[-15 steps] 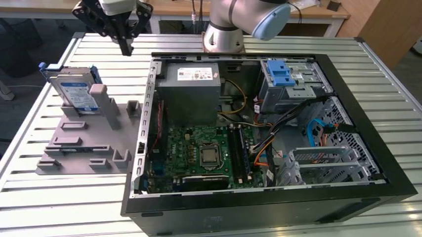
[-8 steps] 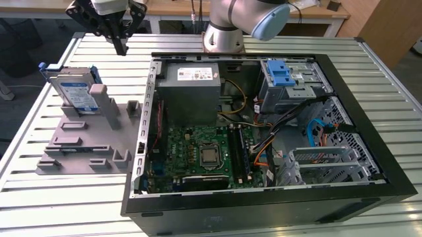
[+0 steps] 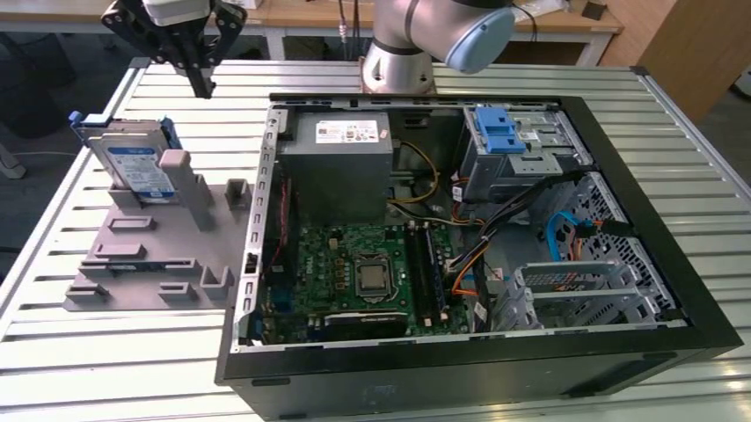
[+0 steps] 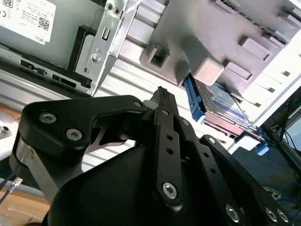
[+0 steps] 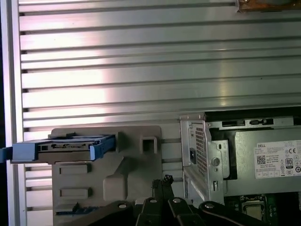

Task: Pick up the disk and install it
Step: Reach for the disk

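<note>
The gripper hangs above the slatted table, its fingers seemingly clenched together on nothing. In the exterior view, the disk stands on edge in the grey holder at about 7 o'clock from the gripper. The open computer case lies toward 4 o'clock.

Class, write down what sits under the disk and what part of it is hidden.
The disk stands on edge in a grey holder, which lies on the slatted table. The holder's posts cover its lower edge.
</note>
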Robot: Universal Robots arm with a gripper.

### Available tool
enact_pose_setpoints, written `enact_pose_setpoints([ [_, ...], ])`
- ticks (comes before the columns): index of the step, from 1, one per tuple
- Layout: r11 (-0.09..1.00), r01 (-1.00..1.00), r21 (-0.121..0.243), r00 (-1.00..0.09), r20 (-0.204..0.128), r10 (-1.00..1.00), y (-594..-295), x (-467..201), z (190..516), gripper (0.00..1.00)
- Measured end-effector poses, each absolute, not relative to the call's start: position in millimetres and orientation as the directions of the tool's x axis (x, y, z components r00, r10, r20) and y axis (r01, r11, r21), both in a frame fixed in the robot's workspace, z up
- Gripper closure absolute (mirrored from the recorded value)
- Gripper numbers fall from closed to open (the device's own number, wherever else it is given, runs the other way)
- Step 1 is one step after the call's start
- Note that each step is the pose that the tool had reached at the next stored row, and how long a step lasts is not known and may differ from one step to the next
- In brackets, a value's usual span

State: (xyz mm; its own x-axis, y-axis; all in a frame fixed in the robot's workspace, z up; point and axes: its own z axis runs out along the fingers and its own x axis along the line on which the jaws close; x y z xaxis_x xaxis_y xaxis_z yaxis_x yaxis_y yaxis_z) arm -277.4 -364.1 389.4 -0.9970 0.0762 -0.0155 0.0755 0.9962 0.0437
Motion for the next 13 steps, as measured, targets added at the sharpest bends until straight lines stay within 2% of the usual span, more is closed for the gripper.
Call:
enact_pose_setpoints([
  [13, 0.996, 0.076, 0.043, -0.997, -0.014, 0.076, -361, -307, 388, 0.89],
])
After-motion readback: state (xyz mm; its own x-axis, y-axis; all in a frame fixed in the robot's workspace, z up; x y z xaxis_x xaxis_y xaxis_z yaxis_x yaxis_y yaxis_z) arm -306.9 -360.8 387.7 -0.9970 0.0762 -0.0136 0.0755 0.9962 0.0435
